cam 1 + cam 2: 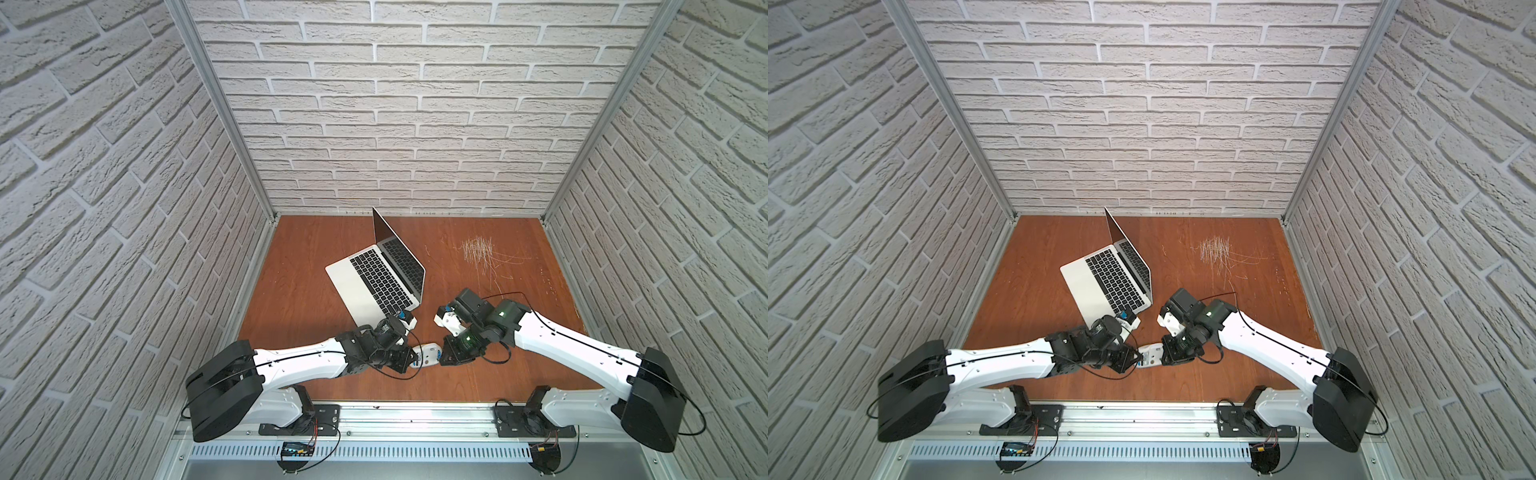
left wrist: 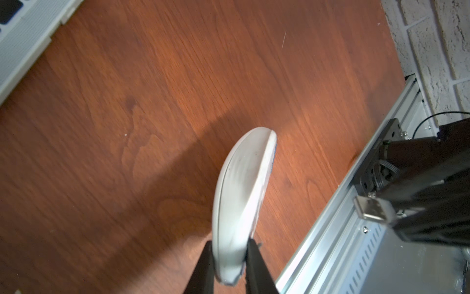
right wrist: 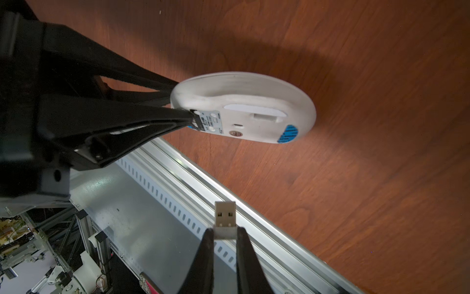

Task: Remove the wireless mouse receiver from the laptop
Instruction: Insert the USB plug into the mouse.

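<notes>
The silver laptop (image 1: 374,286) (image 1: 1104,282) stands open at mid-table, and its corner (image 2: 25,33) shows in the left wrist view. My right gripper (image 3: 223,231) (image 1: 444,356) is shut on the wireless mouse receiver (image 3: 225,216) (image 2: 372,208). The receiver is clear of the laptop, with its metal plug sticking out past the fingertips. My left gripper (image 2: 229,244) (image 3: 184,101) (image 1: 413,360) is shut on one end of a white oval mouse (image 2: 241,191) (image 3: 244,107) (image 1: 428,355) (image 1: 1152,356). The mouse is held off the table, its underside turned up. The two grippers face each other near the table's front edge.
An aluminium rail (image 3: 193,175) (image 1: 415,415) runs along the front edge of the wooden table (image 1: 311,299), just below the grippers. Brick walls (image 1: 395,124) close in three sides. White scratch marks (image 1: 478,249) lie at the back right of the table.
</notes>
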Robot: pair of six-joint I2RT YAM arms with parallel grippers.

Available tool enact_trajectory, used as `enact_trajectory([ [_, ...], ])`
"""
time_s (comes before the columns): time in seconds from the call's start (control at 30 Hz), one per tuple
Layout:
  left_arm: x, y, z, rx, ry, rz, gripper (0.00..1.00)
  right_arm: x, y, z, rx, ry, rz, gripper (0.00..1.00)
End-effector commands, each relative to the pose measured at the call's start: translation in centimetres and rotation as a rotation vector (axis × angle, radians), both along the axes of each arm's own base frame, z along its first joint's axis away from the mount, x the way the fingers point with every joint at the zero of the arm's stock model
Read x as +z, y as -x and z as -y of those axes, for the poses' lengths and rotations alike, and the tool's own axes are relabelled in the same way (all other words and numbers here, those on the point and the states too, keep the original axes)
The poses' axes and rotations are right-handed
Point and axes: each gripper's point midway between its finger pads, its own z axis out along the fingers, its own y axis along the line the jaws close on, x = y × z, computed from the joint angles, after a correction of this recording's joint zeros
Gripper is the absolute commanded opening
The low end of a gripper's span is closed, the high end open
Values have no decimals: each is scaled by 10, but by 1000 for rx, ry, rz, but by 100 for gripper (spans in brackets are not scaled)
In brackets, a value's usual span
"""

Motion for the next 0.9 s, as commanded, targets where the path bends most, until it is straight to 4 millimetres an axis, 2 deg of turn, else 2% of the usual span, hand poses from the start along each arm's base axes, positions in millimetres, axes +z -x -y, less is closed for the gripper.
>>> enact_trajectory([
  [0.0,1,-1,-4,-1,-27,26,0,3,-4,-3,35,-10,-12,3],
  [0.53,0,-1,-4,-3,-25,25,0,-25,-29,-8,26,61,-31,3],
  [0.87,-1,-1,-3,-5,-27,21,0,-30,-37,-8,29,84,-12,3],
])
